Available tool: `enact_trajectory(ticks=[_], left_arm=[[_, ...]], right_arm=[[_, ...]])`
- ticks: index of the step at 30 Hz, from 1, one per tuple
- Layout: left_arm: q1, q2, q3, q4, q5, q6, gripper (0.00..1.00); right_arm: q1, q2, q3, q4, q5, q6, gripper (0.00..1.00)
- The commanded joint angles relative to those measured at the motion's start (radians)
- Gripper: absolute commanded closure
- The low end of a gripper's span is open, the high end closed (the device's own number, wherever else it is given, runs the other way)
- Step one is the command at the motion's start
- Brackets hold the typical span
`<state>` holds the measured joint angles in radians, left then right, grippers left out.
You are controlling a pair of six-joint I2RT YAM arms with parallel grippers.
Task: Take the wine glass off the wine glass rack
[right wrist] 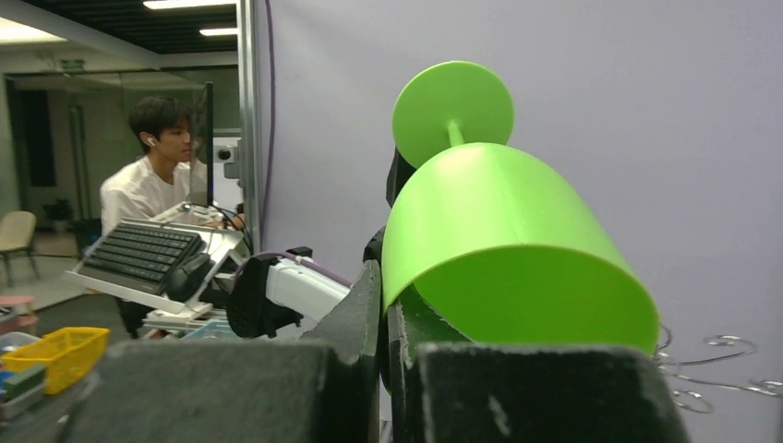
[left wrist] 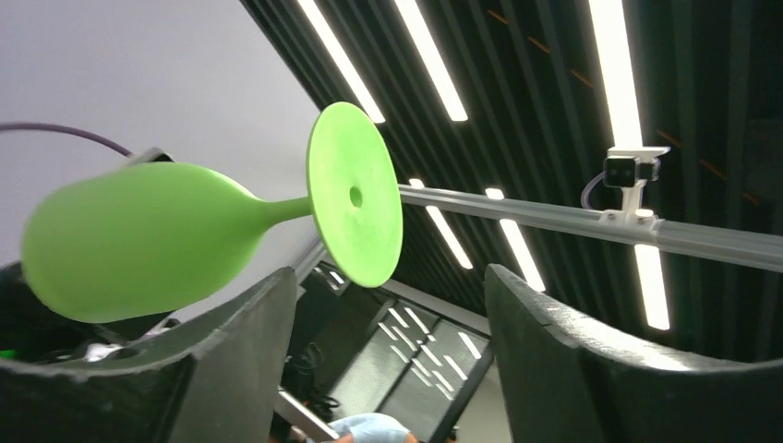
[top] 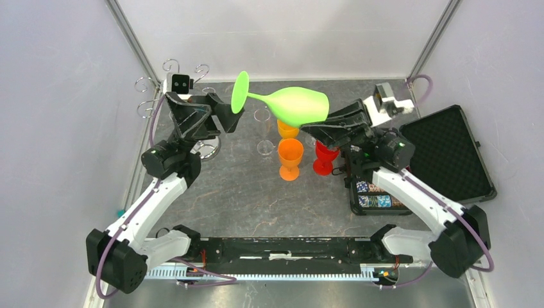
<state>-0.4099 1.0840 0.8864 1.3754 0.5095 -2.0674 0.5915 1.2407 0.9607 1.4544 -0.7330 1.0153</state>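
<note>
A lime-green wine glass [top: 298,106] hangs on its side in the air above the table, foot to the left and bowl to the right. My right gripper [top: 315,129] is shut on the wine glass at the bowl's rim, with one finger outside and one inside [right wrist: 389,281]. My left gripper [top: 215,108] stands open just left of the foot, holding nothing. In the left wrist view the glass [left wrist: 138,240] floats above the spread jaws of that gripper [left wrist: 390,277]. The wine glass rack [top: 168,82], a silver wire tree, stands at the far left behind my left arm, and its curled hooks [right wrist: 711,367] show at the upper left.
Below the green glass stand two orange goblets [top: 290,157] and a red one [top: 326,157]. An open black case [top: 449,154] lies at the right, with a small box of coloured chips [top: 375,194] beside it. White walls enclose the table.
</note>
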Motion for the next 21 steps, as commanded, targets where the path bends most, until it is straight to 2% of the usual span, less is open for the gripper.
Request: enact_trajectory(ticks=[1,4,9,11,13,15,17,21], left_arm=[[-0.004,-0.079,-0.007,-0.143,0.045,0.121,0.14],[-0.003,-0.131,-0.029,-0.284,0.048,0.248,0.0],[0.0,-0.216,-0.021,-0.586,0.055,0.493,0.0],[0.009,-0.25,0.041,-0.792,0.08,0.623,0.0],[0.021,-0.275,0.184,-1.137,0.078,0.84,0.0],[0.02,-0.294,0.344,-1.488,-0.019,1.085,0.0],[0.02,-0.314,0.457,-1.725,-0.162,1.274,0.0],[0.021,-0.362,0.536,-1.899,-0.399,1.437,0.0]], right_arm=[[-0.002,-0.149,-0.048,-0.129,0.074,-0.24,1.0],[-0.002,-0.253,-0.076,-0.404,0.16,-0.399,1.0],[-0.002,-0.367,-0.044,-0.891,0.311,-0.631,1.0],[-0.003,-0.376,-0.001,-1.063,0.301,-0.699,1.0],[-0.001,-0.365,0.042,-1.203,0.262,-0.753,1.0],[-0.002,-0.348,0.075,-1.314,0.223,-0.806,1.0],[0.001,-0.327,0.101,-1.419,0.196,-0.866,1.0],[0.03,-0.284,0.105,-1.528,0.213,-0.918,1.0]])
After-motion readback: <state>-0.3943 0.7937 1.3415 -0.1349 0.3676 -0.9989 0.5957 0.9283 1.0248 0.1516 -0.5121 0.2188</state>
